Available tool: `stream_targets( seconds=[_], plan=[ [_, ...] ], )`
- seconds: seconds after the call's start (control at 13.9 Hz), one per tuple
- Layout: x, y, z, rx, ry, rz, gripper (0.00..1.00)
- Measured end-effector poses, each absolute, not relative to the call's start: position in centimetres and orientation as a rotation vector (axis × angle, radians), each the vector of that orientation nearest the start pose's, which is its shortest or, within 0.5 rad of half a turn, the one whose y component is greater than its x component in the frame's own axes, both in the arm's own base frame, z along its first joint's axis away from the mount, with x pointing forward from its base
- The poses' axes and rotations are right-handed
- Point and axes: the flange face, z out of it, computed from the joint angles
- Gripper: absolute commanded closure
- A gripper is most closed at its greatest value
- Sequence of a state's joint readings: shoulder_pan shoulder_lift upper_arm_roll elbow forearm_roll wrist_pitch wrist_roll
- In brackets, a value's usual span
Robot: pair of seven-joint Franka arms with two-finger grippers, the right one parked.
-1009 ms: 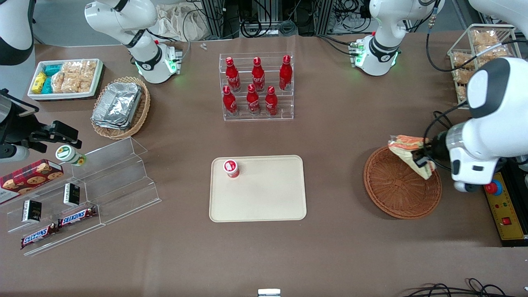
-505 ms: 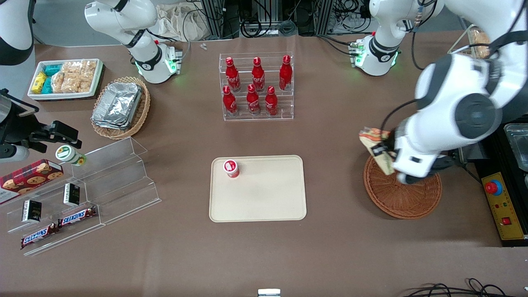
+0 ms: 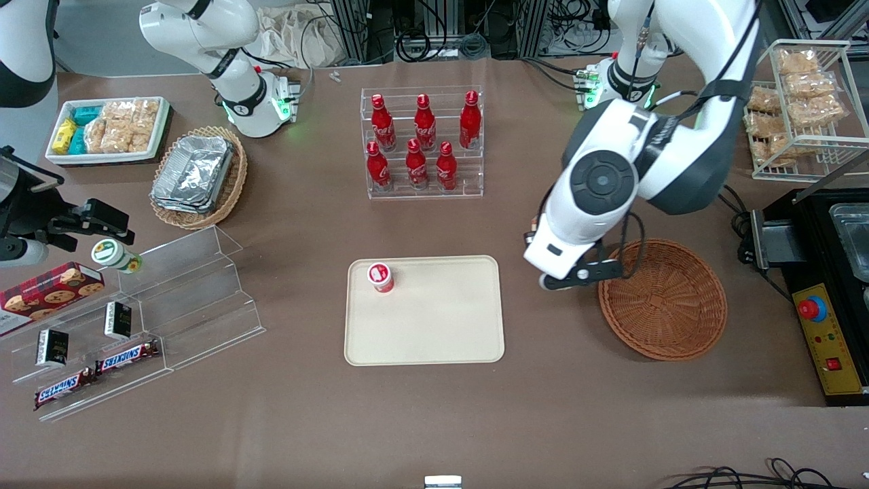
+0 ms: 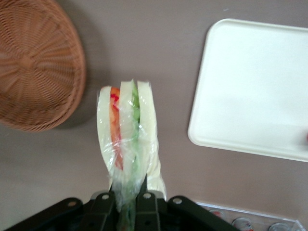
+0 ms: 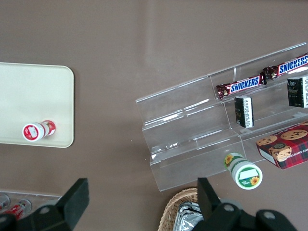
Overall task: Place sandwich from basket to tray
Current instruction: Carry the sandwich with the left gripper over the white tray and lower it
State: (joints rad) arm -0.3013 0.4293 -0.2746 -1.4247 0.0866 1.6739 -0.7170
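Sandwich (wrapped) clamped in end effector, carried off basket, nearer tray

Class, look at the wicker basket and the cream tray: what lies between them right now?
In the left wrist view, the sandwich, held by the gripper, hangs above bare tablecloth between basket and tray.

I see the sandwich, a plastic-wrapped wedge of white bread with orange-red and green filling, held in the air over bare table between the basket and the tray. My gripper pinches its wrapper end. The round brown wicker basket sits empty. The cream tray lies flat, a small red-capped container on one corner.
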Motion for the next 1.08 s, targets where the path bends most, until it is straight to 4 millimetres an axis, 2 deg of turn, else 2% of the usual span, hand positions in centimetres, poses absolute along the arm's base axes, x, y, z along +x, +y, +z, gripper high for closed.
stream_targets(
  seconds=[0.22,0.65,0.79,0.94,1.01,1.08],
  plan=[
    [58.3,-36.3,40.4,-3.108,-0.154,0.18,0.98],
    [58.8,-41.3,32.4,-3.211,-0.078,0.097,0.95],
    [58.8,-42.1,29.9,-3.231,-0.022,0.086,0.94],
    [59.3,-42.0,27.3,-3.244,0.049,0.083,0.91],
    [59.4,-41.9,26.3,-3.248,0.062,0.085,0.74],
    [59.5,-41.9,25.5,-3.249,0.07,0.092,0.4]
  ],
)
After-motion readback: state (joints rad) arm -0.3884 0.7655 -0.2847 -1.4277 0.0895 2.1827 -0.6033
